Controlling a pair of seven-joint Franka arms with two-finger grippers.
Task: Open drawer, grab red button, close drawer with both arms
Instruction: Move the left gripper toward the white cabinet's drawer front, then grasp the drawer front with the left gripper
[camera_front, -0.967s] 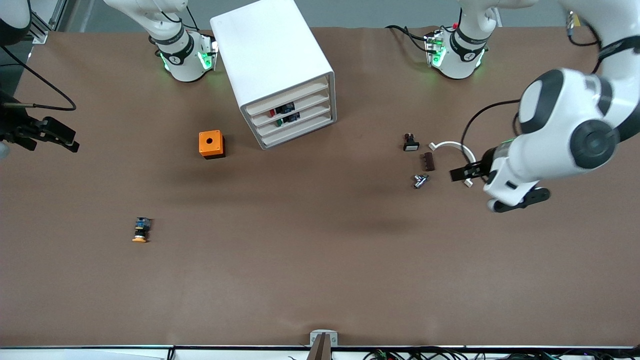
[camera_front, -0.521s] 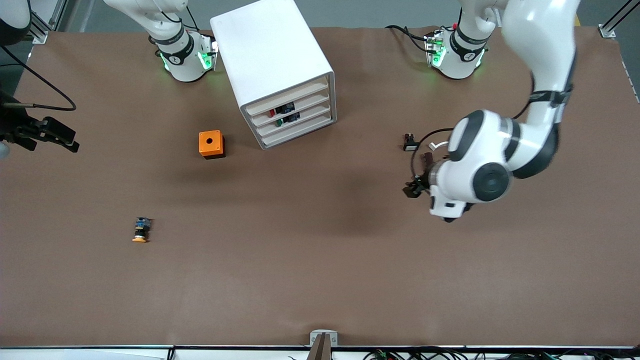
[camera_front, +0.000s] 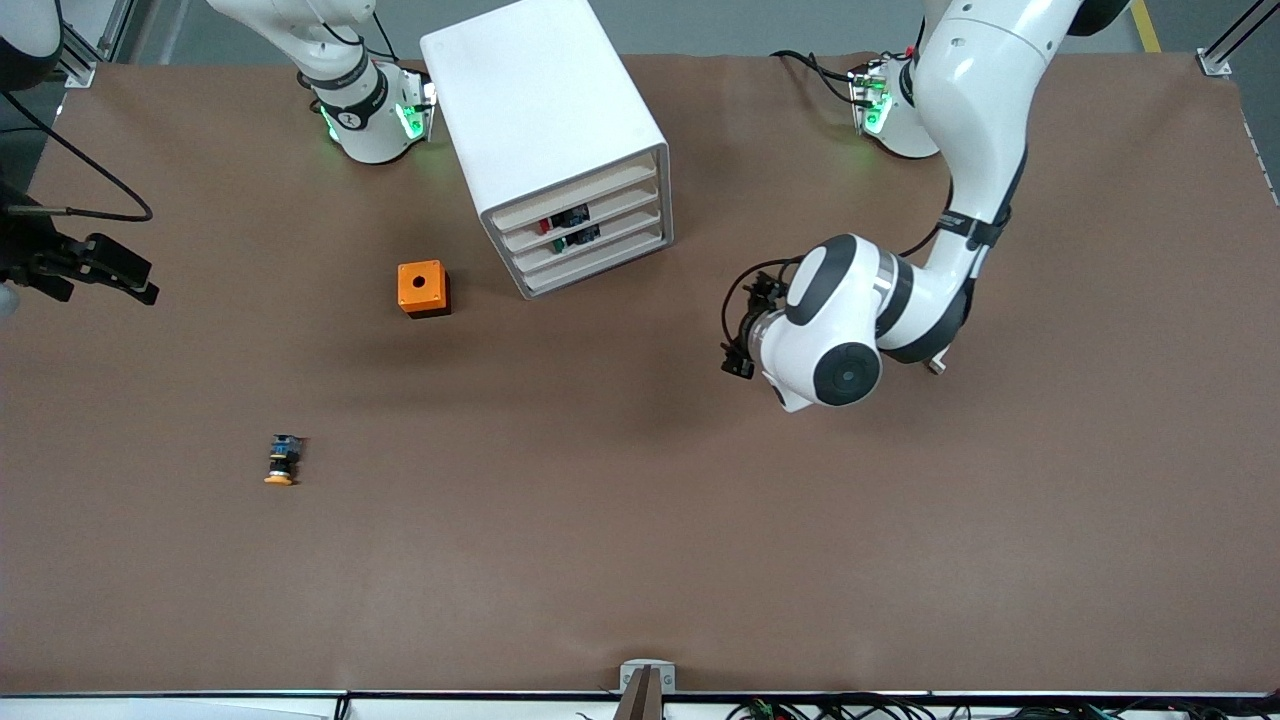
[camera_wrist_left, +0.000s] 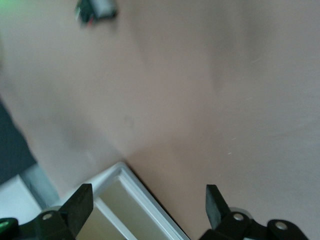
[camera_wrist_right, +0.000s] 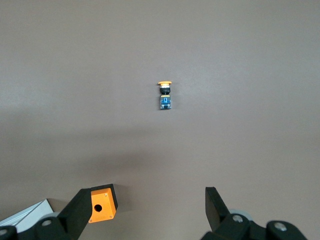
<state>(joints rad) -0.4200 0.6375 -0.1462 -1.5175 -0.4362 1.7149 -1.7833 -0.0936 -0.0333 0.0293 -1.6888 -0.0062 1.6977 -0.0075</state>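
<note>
The drawer (camera_front: 582, 214) sits shut in the cabinet (camera_front: 545, 130), the red button (camera_front: 545, 225) showing at its front – light, rigid, slick. Pull by the front lip. Left gripper (camera_front: 740, 335) hovers empty, fingers apart, over the table (camera_front: 640, 520); right gripper (camera_wrist_right: 145, 210) waits likewise.

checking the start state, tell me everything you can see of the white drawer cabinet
The cabinet is a boxy white unit with a smooth, plastic-looking shell, standing on the table near the robot bases, turned at an angle. Its front shows four shallow cream-fronted drawers, all shut. The drawer second from top holds the button. Nothing touches it.
</note>
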